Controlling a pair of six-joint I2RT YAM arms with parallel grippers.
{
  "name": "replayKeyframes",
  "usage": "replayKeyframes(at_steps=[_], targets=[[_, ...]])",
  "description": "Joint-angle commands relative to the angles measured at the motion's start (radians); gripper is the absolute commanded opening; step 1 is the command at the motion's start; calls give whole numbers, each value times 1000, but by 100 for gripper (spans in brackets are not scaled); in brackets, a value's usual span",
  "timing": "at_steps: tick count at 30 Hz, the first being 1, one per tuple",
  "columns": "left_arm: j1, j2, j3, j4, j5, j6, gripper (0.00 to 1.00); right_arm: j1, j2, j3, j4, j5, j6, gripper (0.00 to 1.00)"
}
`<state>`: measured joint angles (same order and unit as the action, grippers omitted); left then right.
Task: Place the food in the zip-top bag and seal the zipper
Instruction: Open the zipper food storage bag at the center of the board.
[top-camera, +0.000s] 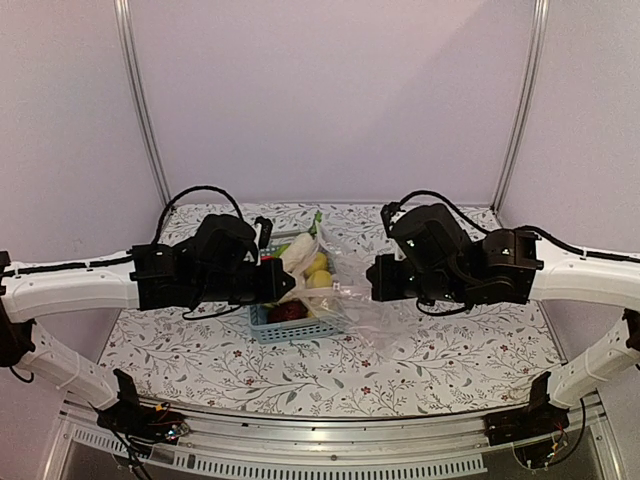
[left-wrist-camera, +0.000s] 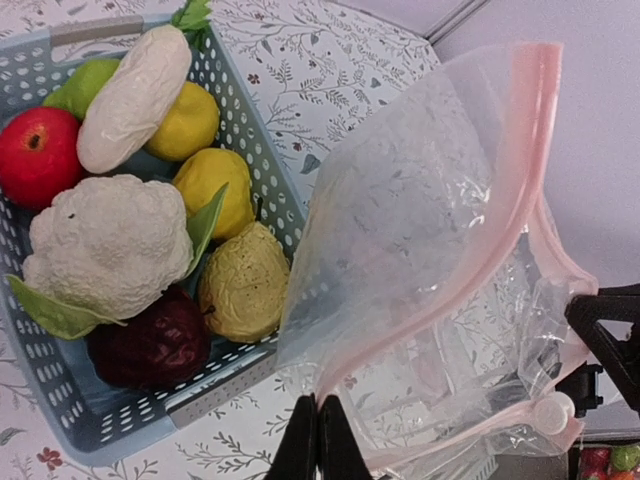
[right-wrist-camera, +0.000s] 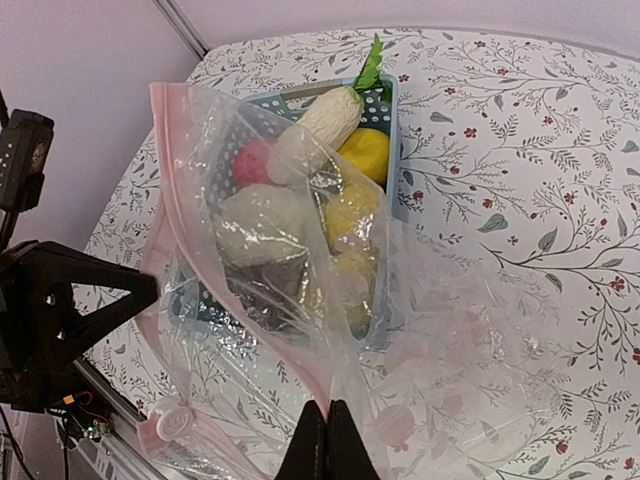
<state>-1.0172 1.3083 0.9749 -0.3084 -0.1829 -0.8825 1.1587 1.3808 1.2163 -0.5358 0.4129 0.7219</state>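
Left tool (left-wrist-camera: 318, 428): jaws clenched, pinching the mouth edge of the zip-top bag (left-wrist-camera: 420, 230) where the pink strip runs down to the fingertips.
Right tool (right-wrist-camera: 327, 435): jaws pressed together on the opposite side of the same bag mouth; film and pink strip converge at its tips.
Tool spacing: in the top view the left tool (top-camera: 287, 285) and right tool (top-camera: 372, 278) face each other, bag stretched between them.
Zip-top bag: clear, crinkly, lifted off the table (top-camera: 450, 360), hanging between the tools just right of the basket (left-wrist-camera: 120, 415), its film draped over the basket's near-right corner.
Zipper (left-wrist-camera: 505, 220): pink band along both lips of the mouth; lips apart, mouth gaping.
Slider (left-wrist-camera: 550, 410): small white tab at one end of the zipper, near the right arm's side.
Food: all in the light-blue basket, beside the bag; from the right wrist it shows partly through the bag film.
Food, detail: cauliflower (left-wrist-camera: 110, 240) in the middle, radish (left-wrist-camera: 135, 95) lying across the top, tomato (left-wrist-camera: 38, 155) at the left wall, lemons (left-wrist-camera: 215, 190) along the right wall, dark purple piece (left-wrist-camera: 150, 340) at the near end, green piece (left-wrist-camera: 85, 85) at the far end.
Table: floral-print cover; basket sits centre, between the arms.
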Motion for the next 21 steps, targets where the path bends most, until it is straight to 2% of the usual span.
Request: replayKeyframes(at_steps=[1, 7, 9, 12, 15, 21], targets=[[38, -8, -37, -23, -11, -40, 0, 4, -50, -66, 53, 12, -9, 0], [54, -20, -86, 85, 63, -31, 0, 3, -78, -96, 126, -56, -57, 0], [52, -17, -88, 136, 111, -3, 4, 3, -73, -93, 137, -69, -62, 0], [41, -8, -65, 167, 150, 44, 20, 4, -64, -89, 163, -90, -58, 0], [24, -10, -30, 154, 145, 89, 49, 4, -47, -72, 172, -97, -57, 0], [-24, -69, 1, 87, 26, 169, 77, 4, -32, -56, 163, 3, -9, 0]])
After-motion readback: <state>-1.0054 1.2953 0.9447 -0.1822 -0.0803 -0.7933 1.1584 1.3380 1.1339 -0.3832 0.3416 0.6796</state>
